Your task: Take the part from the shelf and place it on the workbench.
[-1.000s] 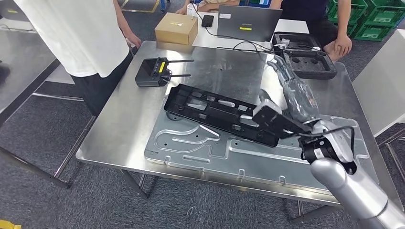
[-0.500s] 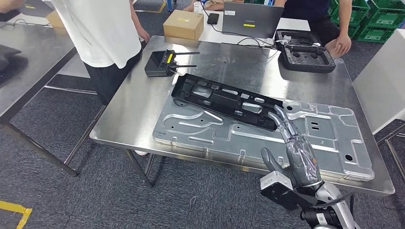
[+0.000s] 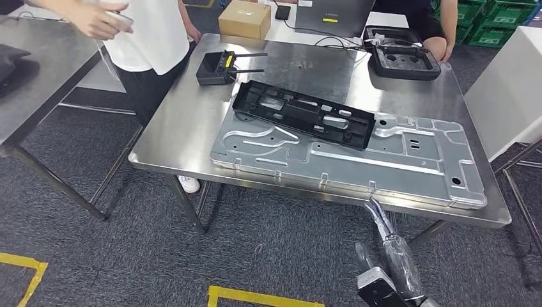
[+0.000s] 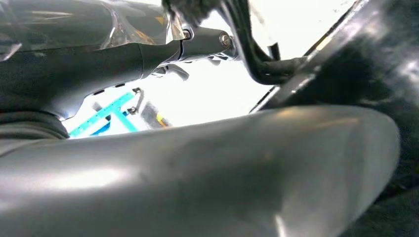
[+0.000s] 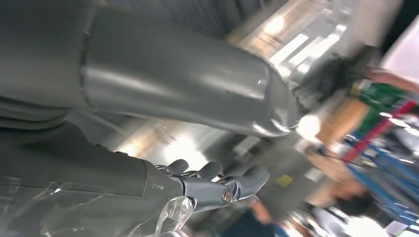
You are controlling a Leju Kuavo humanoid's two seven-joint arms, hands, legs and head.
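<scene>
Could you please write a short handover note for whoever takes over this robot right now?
Right hand: below the near edge of the workbench, fingers straight and apart, holding nothing.
Left hand: seen in its wrist view; nothing visibly held, but open or closed cannot be told.
Black part: lies flat on the workbench, resting partly on the large silver metal panel, free of both hands.
Done: the part appears placed on the workbench.
Left: probably nothing for this part; check it sits steady.
Note: a person stands at the table's far left corner, near a black remote controller.
</scene>
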